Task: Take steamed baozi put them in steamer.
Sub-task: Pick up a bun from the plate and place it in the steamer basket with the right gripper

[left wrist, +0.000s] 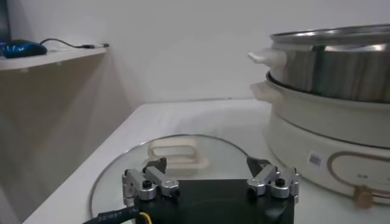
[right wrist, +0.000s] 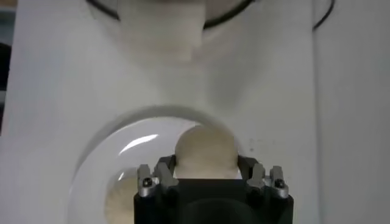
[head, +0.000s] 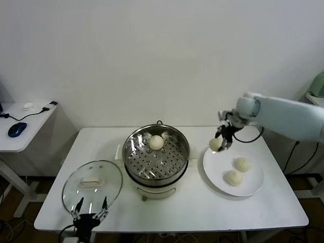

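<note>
- The right gripper (head: 220, 143) had its jaws closed on one bun (head: 215, 144), held in the air over the inner edge of the white plate (head: 251, 183), on the side facing the steamer (head: 156, 154).
- Two more buns (head: 242, 164) lay on the plate; a fourth bun (head: 156, 142) already sat on the steamer's perforated tray, toward the back.
- To do this step well, the bun needed to clear the steamer's tall steel rim before coming down, so lift looked wiser than a flat sweep.
- A free spot on the tray, apart from the bun already there, seemed the best target.
- The dough looked soft; a gentle hold and a low release would likely spare it.
- The left gripper (head: 89, 209) waited with jaws open at the table's front edge, just beside the glass lid (head: 92, 185).
</note>
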Robot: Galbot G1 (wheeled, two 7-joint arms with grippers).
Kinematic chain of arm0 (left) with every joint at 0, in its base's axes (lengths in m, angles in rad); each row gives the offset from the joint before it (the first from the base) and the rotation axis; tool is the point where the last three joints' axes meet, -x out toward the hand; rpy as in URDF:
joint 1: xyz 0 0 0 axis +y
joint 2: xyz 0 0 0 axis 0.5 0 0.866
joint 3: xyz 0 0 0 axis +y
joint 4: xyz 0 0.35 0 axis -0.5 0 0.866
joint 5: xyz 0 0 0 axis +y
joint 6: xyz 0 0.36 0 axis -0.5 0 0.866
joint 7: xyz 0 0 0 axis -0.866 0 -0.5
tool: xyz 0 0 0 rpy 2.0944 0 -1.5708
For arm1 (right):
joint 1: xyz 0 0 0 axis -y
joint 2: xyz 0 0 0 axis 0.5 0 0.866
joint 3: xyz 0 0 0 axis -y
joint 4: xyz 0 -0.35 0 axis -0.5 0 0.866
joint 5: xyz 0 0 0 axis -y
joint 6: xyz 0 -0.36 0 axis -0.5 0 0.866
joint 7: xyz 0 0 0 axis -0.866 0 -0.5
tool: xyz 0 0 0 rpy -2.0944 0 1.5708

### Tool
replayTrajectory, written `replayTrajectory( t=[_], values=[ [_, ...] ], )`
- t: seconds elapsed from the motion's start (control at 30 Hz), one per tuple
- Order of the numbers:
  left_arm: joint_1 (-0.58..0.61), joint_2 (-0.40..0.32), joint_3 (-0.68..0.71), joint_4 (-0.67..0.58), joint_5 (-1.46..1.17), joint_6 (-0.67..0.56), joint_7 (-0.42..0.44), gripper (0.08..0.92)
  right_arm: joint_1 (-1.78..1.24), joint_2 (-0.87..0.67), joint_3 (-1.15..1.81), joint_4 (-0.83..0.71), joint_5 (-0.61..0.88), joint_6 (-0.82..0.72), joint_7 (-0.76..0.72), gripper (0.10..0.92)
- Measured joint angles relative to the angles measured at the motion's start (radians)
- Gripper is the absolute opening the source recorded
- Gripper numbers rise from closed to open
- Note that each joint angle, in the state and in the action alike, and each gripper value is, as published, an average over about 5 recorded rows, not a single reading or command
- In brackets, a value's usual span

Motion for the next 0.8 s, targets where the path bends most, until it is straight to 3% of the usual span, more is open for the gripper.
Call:
replayTrajectory(
  t=[0.4,0.8],
  values=[
    [-0.005,-0.001,0.024,-0.023,0.005,0.004,0.003,0.823,0.159,0.248,-0.003,0.169,0.317,-0.135,0.133,0.679],
    [0.012,-0.004,0.037,-0.028,0.013,-0.006,0.002,0.823,0.003,0.454,0.004,0.104,0.354,-0.233,0.267,0.679]
  ],
)
